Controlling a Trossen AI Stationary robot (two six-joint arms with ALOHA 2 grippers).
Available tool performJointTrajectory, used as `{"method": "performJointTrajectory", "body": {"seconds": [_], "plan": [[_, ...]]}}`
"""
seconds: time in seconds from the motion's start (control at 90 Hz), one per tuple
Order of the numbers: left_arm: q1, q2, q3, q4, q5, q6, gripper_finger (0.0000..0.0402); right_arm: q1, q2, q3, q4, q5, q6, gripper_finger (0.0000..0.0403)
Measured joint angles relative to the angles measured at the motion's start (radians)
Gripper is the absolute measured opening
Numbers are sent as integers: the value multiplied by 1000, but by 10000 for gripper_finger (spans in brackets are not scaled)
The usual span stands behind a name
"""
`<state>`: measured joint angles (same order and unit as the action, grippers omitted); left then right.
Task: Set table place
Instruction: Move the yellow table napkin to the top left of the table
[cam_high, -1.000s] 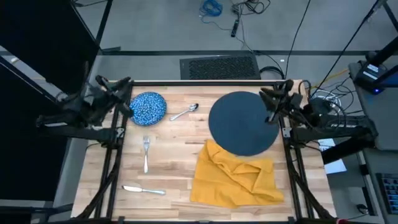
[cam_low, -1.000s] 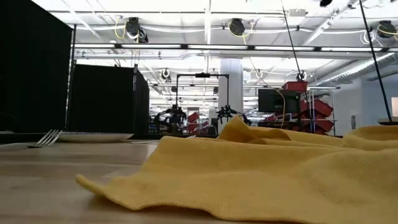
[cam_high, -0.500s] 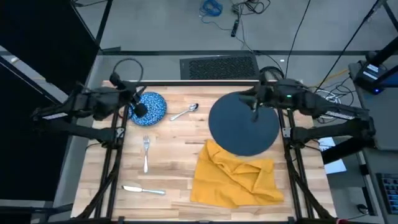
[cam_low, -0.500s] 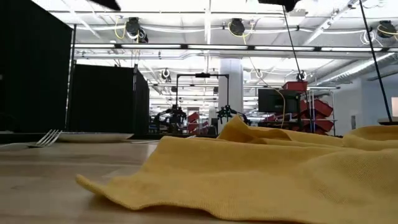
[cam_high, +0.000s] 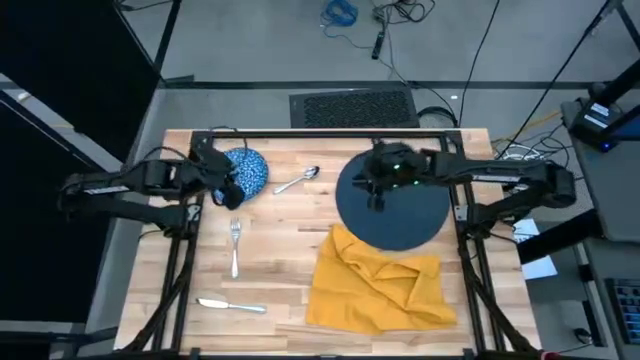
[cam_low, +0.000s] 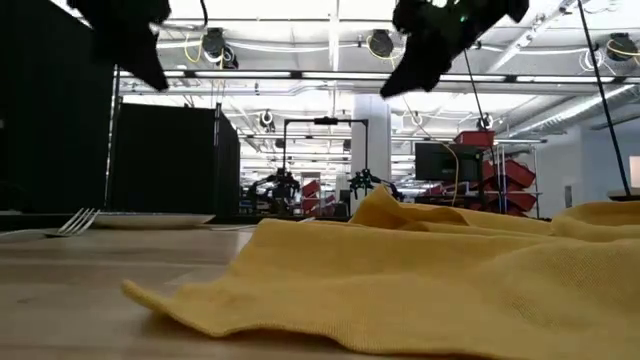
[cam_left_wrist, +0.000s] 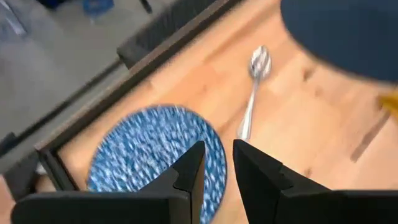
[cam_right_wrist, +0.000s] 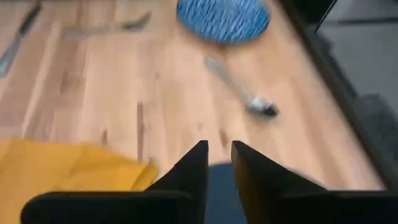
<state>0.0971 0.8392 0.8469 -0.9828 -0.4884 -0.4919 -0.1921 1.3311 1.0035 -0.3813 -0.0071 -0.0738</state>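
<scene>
The dark slate-blue plate (cam_high: 392, 197) lies at the table's far right, and the mustard napkin (cam_high: 380, 290) lies crumpled at its near side, one edge under the plate. The speckled blue bowl (cam_high: 240, 170) sits far left with the spoon (cam_high: 297, 181) beside it. The fork (cam_high: 234, 245) and knife (cam_high: 232, 305) lie nearer. My left gripper (cam_high: 230, 192) hovers partly open above the bowl's near right rim (cam_left_wrist: 205, 143). My right gripper (cam_high: 376, 198) hovers partly open above the plate's left part (cam_right_wrist: 292, 180). In the low view both grippers hang high above the table.
Bare wooden planks (cam_high: 285, 250) lie between the fork and the napkin. The table's black frame (cam_high: 330, 131) runs along the far edge. Arm stands flank both side edges.
Both arms have swung in from the table's side edges. My left gripper has gone toward the right and now hangs over the bowl. My right gripper has gone toward the left and now hangs over the plate. Nothing on the table has moved.
</scene>
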Motion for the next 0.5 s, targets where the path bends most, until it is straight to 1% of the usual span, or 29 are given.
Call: {"method": "performJointTrajectory", "body": {"seconds": [0.156,0.256,0.422,0.5], "plan": [[0,10,-128,161,91,-2,70,31,67,0,-1,0,-24,63],[0,19,-195,347,134,-1,70,39,89,0,-34,0,-26,63],[-1,64,-267,658,250,18,70,40,95,0,-121,-1,-25,63],[-9,100,-287,773,313,38,70,44,94,0,-161,-33,-20,63]]}}
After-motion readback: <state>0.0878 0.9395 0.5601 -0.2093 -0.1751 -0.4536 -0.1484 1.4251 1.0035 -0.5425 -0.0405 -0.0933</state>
